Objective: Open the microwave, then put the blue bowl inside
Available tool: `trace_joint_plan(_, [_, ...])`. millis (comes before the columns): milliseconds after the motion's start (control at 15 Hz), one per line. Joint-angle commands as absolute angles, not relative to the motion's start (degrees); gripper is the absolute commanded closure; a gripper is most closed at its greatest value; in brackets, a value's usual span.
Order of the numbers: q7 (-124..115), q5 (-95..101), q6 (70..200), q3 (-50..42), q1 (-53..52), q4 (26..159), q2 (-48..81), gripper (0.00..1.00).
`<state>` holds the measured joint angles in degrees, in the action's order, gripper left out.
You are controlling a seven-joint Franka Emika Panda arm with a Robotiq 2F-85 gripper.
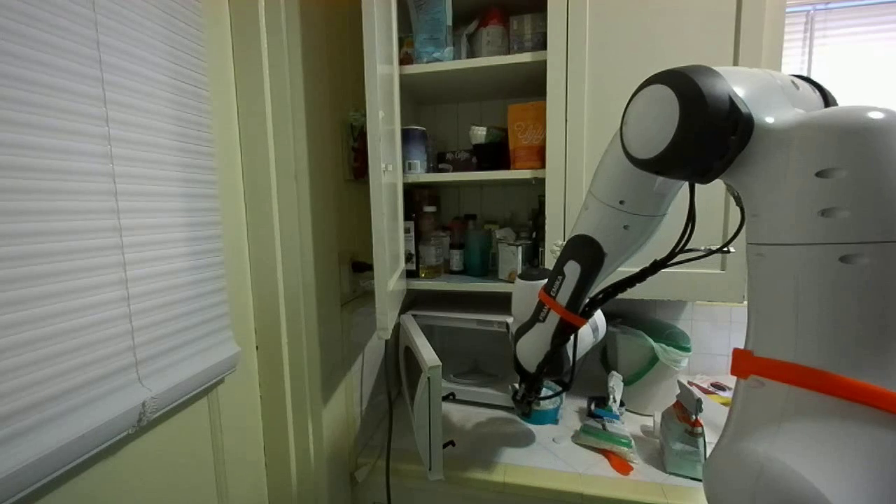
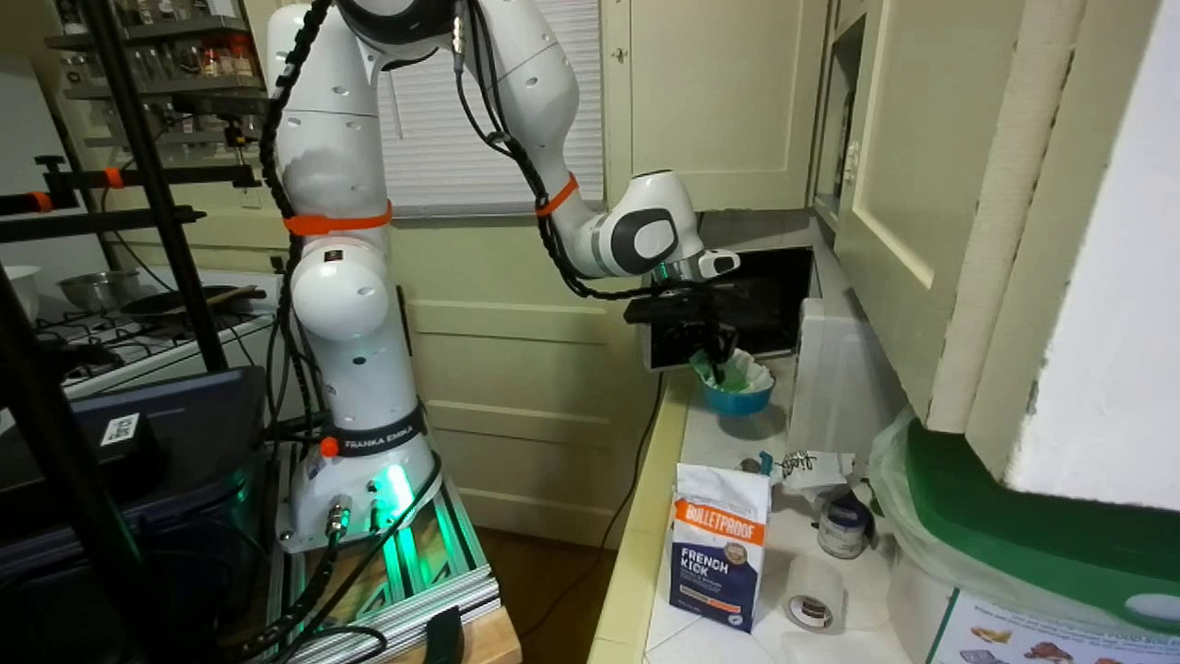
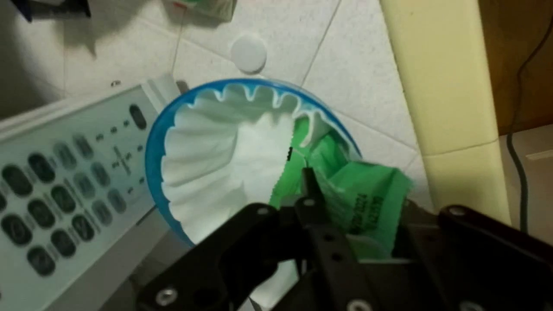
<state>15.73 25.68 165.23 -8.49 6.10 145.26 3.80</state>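
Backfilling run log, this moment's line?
microwave: door open | blue bowl: outside microwave | inside bowl: pleated paper liner, part of green wrapper | jaws: at bowl, grip unclear

Kitchen: stove [image 2: 147,358] with a pan [image 2: 152,306] on it, jars [image 2: 241,65] on shelves [image 2: 175,88], open cupboard [image 1: 462,178] stocked with bottles [image 1: 477,252] and bags [image 1: 526,135], microwave [image 1: 458,343] on the tiled counter [image 1: 521,448].

In an exterior view, the camera faced the open microwave [image 1: 458,350] roughly from the front, set higher than the table [image 1: 532,449], with the Panda arm [image 1: 703,129] nearer at the right. In an exterior view, the camera looked lengthwise along the table, tilted downward, a green-lidded bin [image 2: 1032,516] close at the right. The wrist view looked steeply down, at close range, onto the blue bowl [image 3: 154,168], jaws along its lower edge. Bowl, microwave, arm and bin appeared in both exterior views.
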Motion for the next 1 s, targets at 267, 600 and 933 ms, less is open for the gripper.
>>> trace_joint_plan(267, [21.6,25.5,160.3,-4.7,4.0,135.8,7.0,0.93])
trace_joint_plan(600, [21.8,26.4,157.1,-4.0,3.0,128.0,12.0,0.93])
trace_joint_plan(933, [22.3,26.7,154.5,-3.8,2.1,121.8,17.2,0.93])
